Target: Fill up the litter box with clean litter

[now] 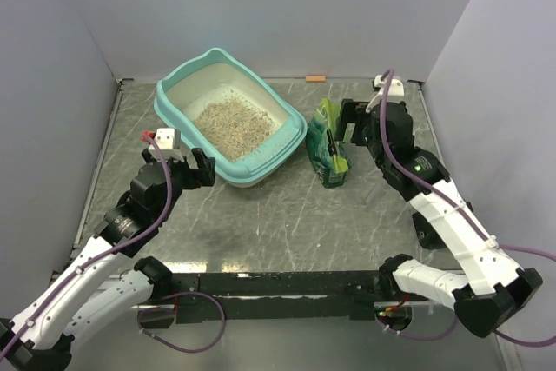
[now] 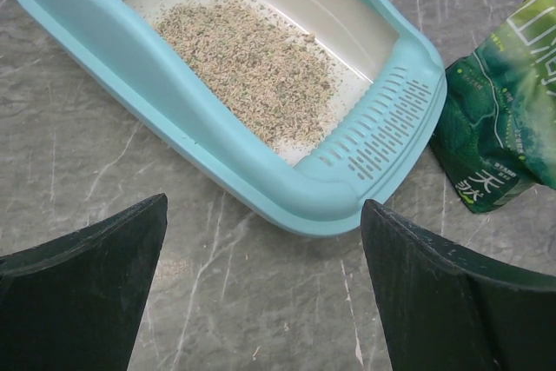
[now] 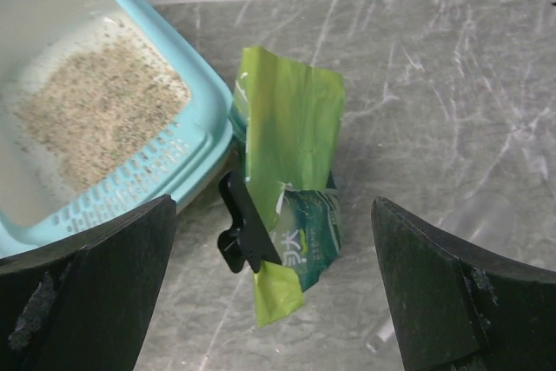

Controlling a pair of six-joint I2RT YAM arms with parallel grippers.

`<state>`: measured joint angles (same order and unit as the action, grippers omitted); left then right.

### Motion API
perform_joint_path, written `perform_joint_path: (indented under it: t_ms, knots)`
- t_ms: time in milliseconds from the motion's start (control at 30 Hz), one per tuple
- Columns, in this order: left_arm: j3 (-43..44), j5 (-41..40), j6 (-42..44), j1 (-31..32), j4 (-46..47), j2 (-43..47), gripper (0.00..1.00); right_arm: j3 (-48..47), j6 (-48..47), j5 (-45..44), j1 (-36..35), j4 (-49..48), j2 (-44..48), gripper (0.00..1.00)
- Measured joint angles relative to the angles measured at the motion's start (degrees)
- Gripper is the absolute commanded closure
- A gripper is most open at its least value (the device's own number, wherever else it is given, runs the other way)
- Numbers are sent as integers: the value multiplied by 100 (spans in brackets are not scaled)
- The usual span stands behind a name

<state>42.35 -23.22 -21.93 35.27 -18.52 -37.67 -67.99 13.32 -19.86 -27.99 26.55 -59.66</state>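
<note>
Litter box [image 1: 259,162] sat just left of the green pouch [image 1: 328,152], which lay nearest the right gripper [image 3: 271,215], jaws apart, empty.

Bright even light, soft shadows beside litter box [image 1: 276,150], sheen on table [image 1: 287,223], sharp focus

We've got two matching arms: the left arm [image 1: 52,310] and the right arm [image 1: 452,215] both wear white shells on the long links and black housings at the joints. A purple cable [image 1: 526,249] trails along each one. There's a small green light [image 1: 418,163] glowing on the right arm's black section. A white camera block [image 1: 165,139] with a red tab sits on the left wrist. The left end effector [image 2: 265,301] has two broad matte-black fingers [image 2: 82,293] with curved inner edges. The right end effector [image 3: 274,293] has the same black wedges, with pale scuffs [image 3: 39,314] on one.
</note>
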Motion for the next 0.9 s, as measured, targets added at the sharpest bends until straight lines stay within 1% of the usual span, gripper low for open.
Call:
perform_joint_path:
  t_ms: [200,333,367,433,467,567,633,900]
  knots:
    - [9,-22,-22,0,-131,-4,3,-103,-109,-153,17,258,-358,1]
    - [9,-22,-20,0,-160,13,3,-103,-138,-66,31,348,-616,7]
    - [9,-22,-20,0,-162,24,3,-101,-142,-7,44,354,-667,10]
    - [9,-22,-20,0,-177,46,3,-83,-151,118,48,358,-730,12]
    - [9,-22,-17,0,-186,46,3,-52,-155,188,50,348,-734,16]
    - [9,-20,-17,0,-205,44,3,15,-175,387,24,361,-737,16]
    - [9,-17,-17,0,-234,44,3,17,-197,398,-59,382,-780,16]
    - [9,0,-7,0,-240,59,3,15,-223,-26,-699,581,-1185,19]
